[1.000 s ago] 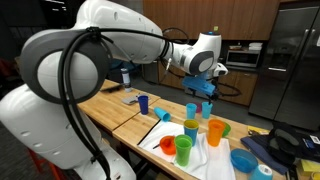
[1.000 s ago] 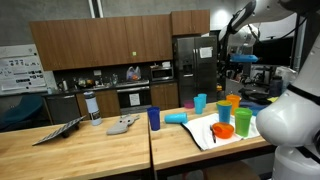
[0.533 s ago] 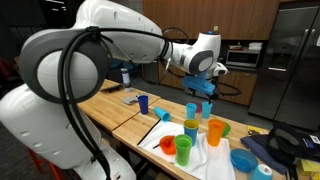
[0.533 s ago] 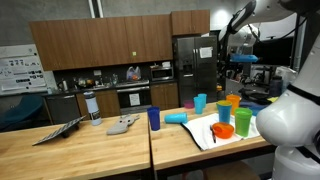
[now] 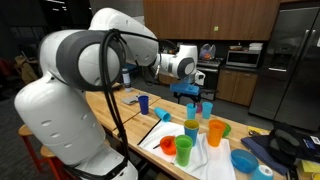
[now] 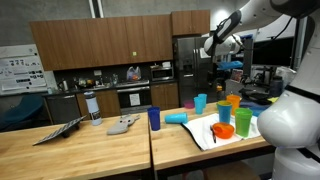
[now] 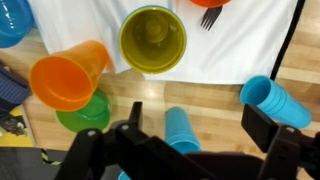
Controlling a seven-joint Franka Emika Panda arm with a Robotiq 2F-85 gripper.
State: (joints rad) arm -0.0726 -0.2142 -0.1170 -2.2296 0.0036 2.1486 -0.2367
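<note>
My gripper (image 7: 200, 125) is open and empty, high above the counter; it also shows in both exterior views (image 5: 188, 93) (image 6: 222, 66). In the wrist view a light blue cup (image 7: 183, 128) shows between the fingers, far below them. Another light blue cup (image 7: 272, 100) lies on its side to the right. On the white cloth (image 7: 250, 35) are a yellow-green cup (image 7: 152, 40), an orange cup (image 7: 65, 75) and a green cup (image 7: 85, 112). In an exterior view the upright light blue cup (image 5: 191, 110) stands just below the gripper.
A dark blue cup (image 5: 144, 103) stands on the wooden counter (image 5: 110, 108). An orange bowl (image 5: 168, 146) with a fork beside it and a blue bowl (image 5: 243, 160) sit near the cloth. A tablet (image 6: 122, 125) and a bottle (image 6: 93, 107) lie further along the counter.
The arm has shifted a little and come slightly lower; the gripper now hangs over the upright light blue cup. The cups have not moved.
</note>
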